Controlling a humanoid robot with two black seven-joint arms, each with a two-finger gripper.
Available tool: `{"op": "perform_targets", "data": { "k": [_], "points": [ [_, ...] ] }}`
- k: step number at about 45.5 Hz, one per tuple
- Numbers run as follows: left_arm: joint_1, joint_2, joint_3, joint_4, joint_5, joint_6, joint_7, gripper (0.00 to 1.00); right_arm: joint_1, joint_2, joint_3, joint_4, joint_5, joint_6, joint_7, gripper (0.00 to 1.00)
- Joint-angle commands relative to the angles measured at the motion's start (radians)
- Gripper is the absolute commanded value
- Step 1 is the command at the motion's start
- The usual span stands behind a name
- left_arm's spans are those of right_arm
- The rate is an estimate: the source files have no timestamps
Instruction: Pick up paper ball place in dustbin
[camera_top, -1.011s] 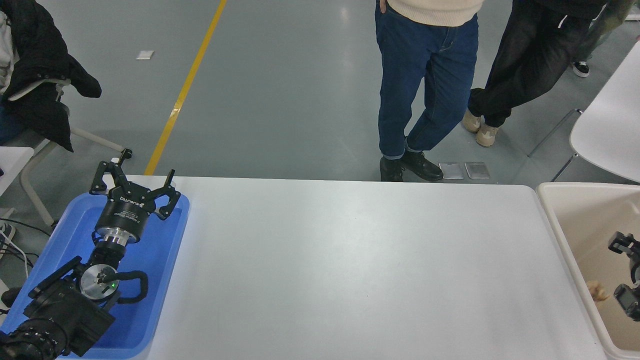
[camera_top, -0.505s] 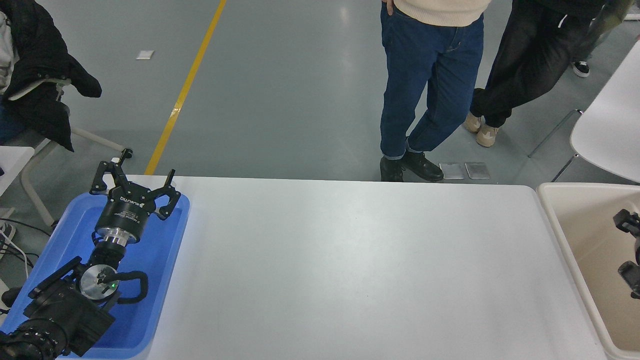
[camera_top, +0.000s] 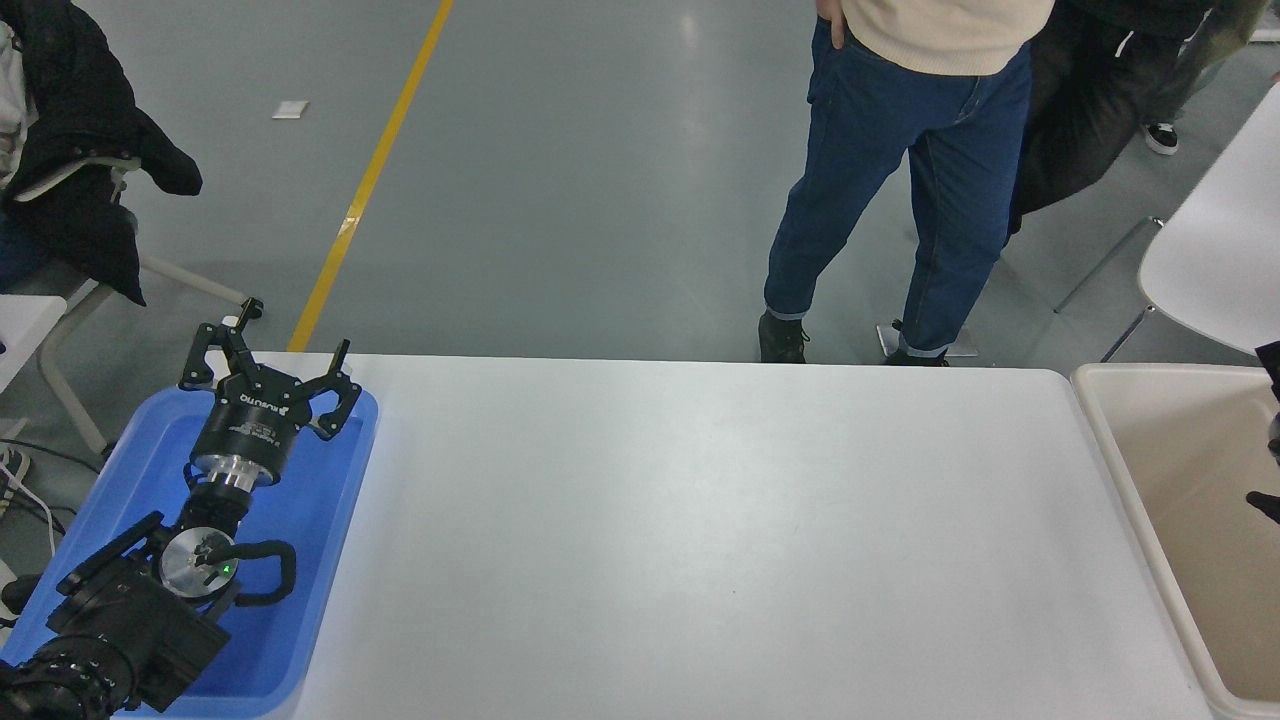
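The paper ball does not show anywhere in the head view. The cream-beige dustbin (camera_top: 1110, 440) stands off the table's right end, its smooth inner wall and floor bare where I can see them. Only small black slivers of my right gripper (camera_top: 1266, 502) poke in at the right edge, above the bin, too little to tell its state. My left gripper (camera_top: 268, 352) is parked open over the blue tray (camera_top: 320, 560) at the lower left, holding nothing.
The white table (camera_top: 700, 540) fills the middle. A person in blue jeans (camera_top: 900, 170) stands at its far edge, with another in dark clothes behind. A chair with a black coat (camera_top: 80, 150) stands at the far left, a white chair (camera_top: 1210, 260) at the far right.
My right gripper has drawn back to the right, almost out of the picture. The paper ball seen low in the dustbin a second ago no longer shows. The person in jeans stepped right.
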Motion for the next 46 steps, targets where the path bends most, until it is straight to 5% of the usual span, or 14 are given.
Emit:
{"op": "perform_targets", "data": {
  "k": [1, 9, 16, 27, 34, 46],
  "points": [
    [0.0, 0.0, 0.0, 0.0, 0.0, 0.0, -0.001, 1.0, -0.101, 0.002, 0.425, 0.255, 0.0, 0.003, 0.001, 1.0],
    [0.0, 0.0, 0.0, 0.0, 0.0, 0.0, -0.001, 1.0, -0.22, 0.019, 0.528, 0.472, 0.002, 0.1, 0.024, 1.0],
    [0.0, 0.0, 0.0, 0.0, 0.0, 0.0, 0.001, 1.0, -0.32, 0.093, 0.603, 0.6, 0.0, 0.149, 0.142, 1.0],
    [0.0, 0.0, 0.0, 0.0, 0.0, 0.0, 0.001, 1.0, -0.371, 0.166, 0.605, 0.625, -0.003, 0.226, 0.405, 1.0],
    [-0.001, 0.0, 0.0, -0.001, 0.0, 0.0, 0.001, 1.0, -0.389, 0.234, 0.609, 0.593, -0.015, 0.246, 0.503, 1.0],
    [-0.001, -0.002, 0.0, 0.0, 0.0, 0.0, 0.001, 1.0, -0.4, 0.353, 0.6, 0.51, -0.073, 0.204, 0.603, 1.0]
  ]
}}
